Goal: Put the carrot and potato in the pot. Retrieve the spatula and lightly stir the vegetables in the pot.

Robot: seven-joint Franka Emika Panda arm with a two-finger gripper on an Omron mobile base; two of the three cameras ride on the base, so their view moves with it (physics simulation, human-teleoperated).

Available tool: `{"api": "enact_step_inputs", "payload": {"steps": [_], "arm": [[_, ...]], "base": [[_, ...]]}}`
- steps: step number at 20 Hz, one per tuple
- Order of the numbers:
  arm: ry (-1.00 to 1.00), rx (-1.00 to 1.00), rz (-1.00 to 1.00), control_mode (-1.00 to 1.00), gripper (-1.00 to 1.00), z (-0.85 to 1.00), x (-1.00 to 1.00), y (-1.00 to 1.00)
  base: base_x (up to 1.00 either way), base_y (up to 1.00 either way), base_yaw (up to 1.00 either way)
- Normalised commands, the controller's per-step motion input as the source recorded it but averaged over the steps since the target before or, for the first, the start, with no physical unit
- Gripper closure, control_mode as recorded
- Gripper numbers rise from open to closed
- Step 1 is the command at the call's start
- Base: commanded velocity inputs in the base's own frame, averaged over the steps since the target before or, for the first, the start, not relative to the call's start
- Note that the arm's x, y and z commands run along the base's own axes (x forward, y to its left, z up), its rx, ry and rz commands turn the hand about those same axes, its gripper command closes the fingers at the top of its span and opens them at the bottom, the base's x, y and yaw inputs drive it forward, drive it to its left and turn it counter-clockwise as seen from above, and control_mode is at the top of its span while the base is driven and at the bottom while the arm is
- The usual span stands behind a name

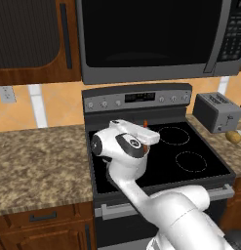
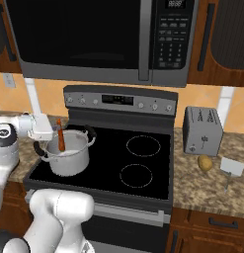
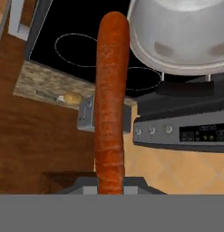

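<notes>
The gripper was clamped on the carrot, its fingers closed around one end so the slim orange piece stood out along the hand. In the hand view the carrot ran up the middle of the frame from between the fingertips at the bottom edge. Held by the end like that, it probably could be let go straight into the pot rather than laid across its rim.

In the right base view the pot sat on the stove at the centre left of the frame, over the near left burner, and the carrot hung upright at its mouth, with the lower end apparently already below the rim, the hand just to its upper left. In the hand view the pot filled the upper right, immediately beside the carrot's far end.

The potato lay on the counter at the right of the frame, in front of the toaster and well apart from the pot and the hand. It remained to be fetched, by this reading.
</notes>
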Motion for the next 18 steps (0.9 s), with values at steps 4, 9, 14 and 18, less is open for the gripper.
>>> {"api": "enact_step_inputs", "payload": {"steps": [4, 9, 14, 18], "arm": [[0.14, -0.39, 0.00, -1.00, 1.00, -0.47, 0.46, 0.62], [0.03, -0.20, 0.00, -1.00, 1.00, -0.32, 0.13, 0.26], [0.00, 0.01, 0.00, -1.00, 1.00, -0.09, 0.24, 0.00], [0.01, 0.14, 0.02, -1.00, 1.00, 0.00, 0.41, 0.00]], "base": [[0.00, 0.00, 0.00], [0.00, 0.00, 0.00], [0.00, 0.00, 0.00], [0.00, 0.00, 0.00]]}}
